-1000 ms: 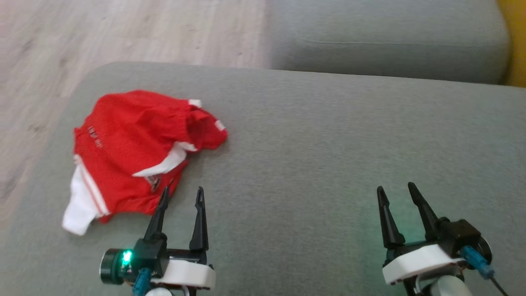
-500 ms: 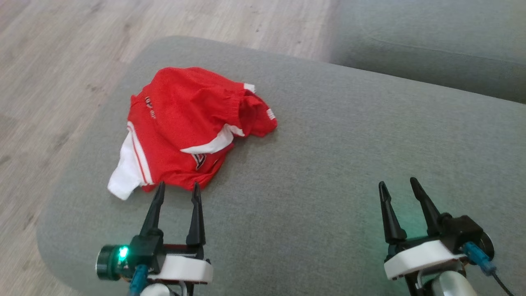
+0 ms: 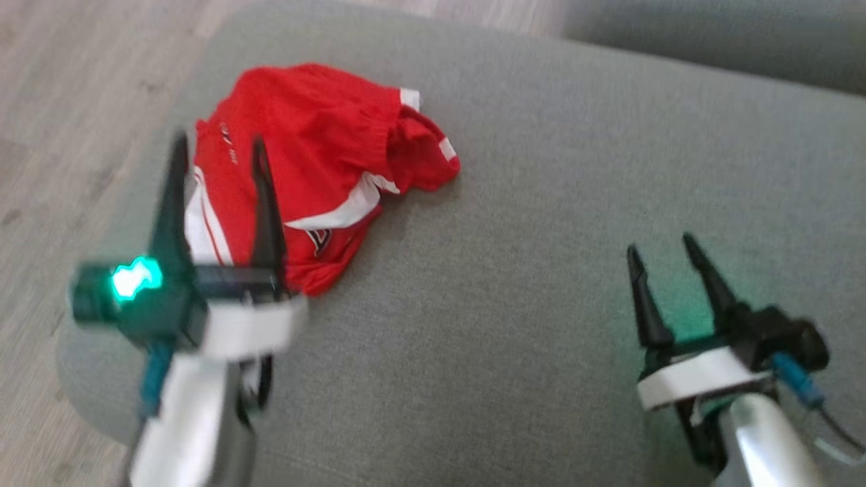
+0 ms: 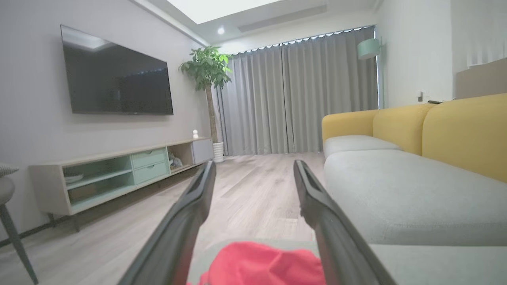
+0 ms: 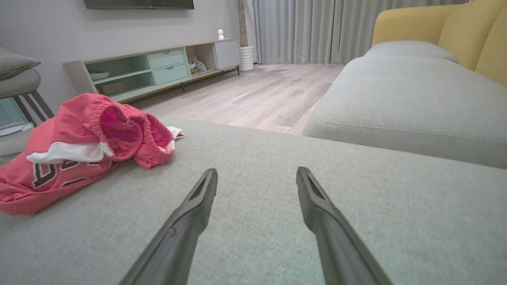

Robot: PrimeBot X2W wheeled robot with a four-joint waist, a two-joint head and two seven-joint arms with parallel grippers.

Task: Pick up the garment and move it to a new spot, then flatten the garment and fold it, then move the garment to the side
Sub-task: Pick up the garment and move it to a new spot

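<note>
You are looking along your left gripper point(image 4: 254, 164): two dark fingers rise from bottom centre, spread wide. A red garment point(image 4: 261, 265) is bunched at the bottom edge, low between the fingers; you cannot tell whether they touch it.

- Right of frame: grey sofa seat point(image 4: 396, 190), yellow backrest point(image 4: 467, 130).
- Left: wall television point(image 4: 115, 79) above a low console point(image 4: 119, 174).
- Centre back: potted plant point(image 4: 206, 67), grey curtains point(image 4: 297, 91), wooden floor point(image 4: 253, 198).

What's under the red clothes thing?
The red garment lies crumpled on the grey cushion, which shows beside it. The patch right beneath is covered by cloth, so whether anything small hides there cannot be seen.
</note>
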